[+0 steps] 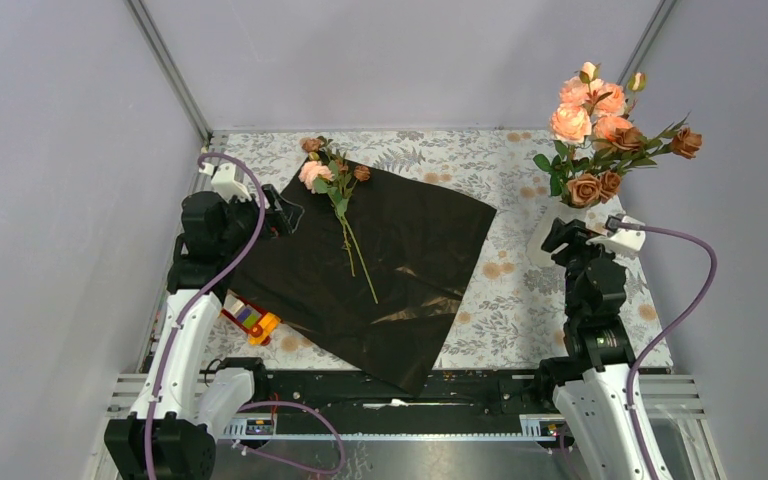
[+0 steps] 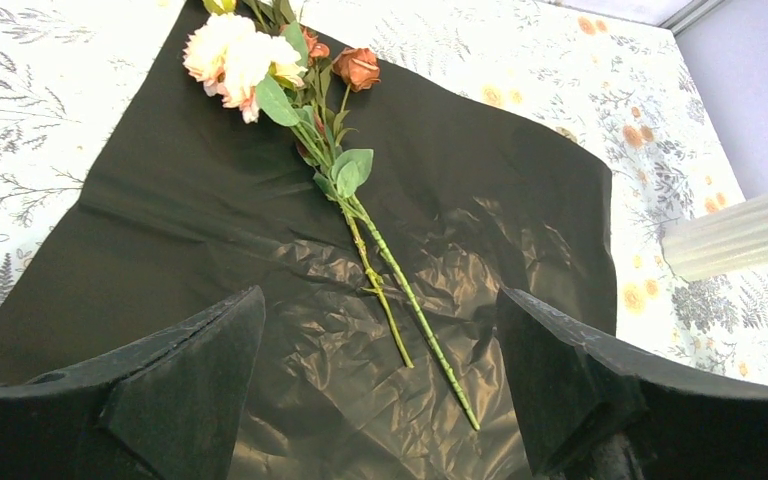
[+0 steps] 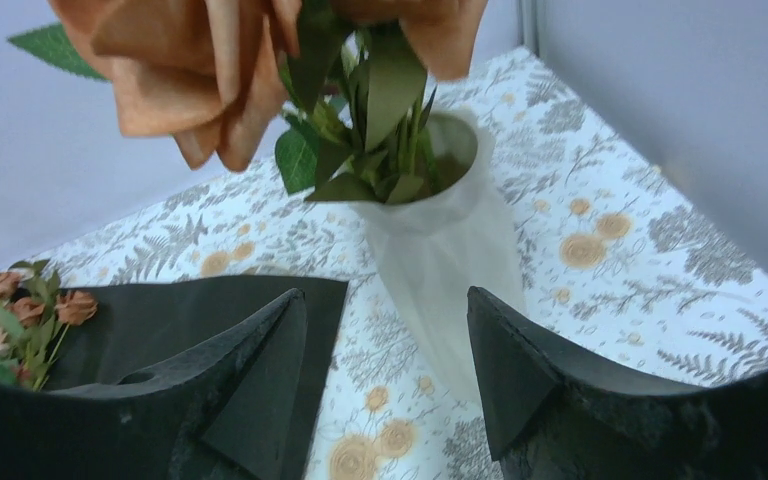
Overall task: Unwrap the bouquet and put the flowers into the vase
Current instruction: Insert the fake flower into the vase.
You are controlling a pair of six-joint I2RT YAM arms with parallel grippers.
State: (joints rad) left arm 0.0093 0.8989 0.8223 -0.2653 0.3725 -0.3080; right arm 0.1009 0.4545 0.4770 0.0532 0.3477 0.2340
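Left fingers [image 2: 160,385] and right fingers [image 3: 240,390] gape empty — toy car [image 1: 252,321] beside black paper [image 1: 410,260] bearing loose flowers [image 1: 332,182]

Flowers [image 1: 595,110] crowd the vase [image 3: 440,260] mouth; loose stems [image 2: 400,290] lie unobstructed.

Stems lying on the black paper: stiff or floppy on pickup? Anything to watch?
Probably top-heavy: the flowers carry blooms and leaves at one end, long bare stems at the other, so a low grip may let heads swing. The two stems diverge at their tips; one might slip free. The wrapping paper underneath looks thin and glossy, so it may slide.
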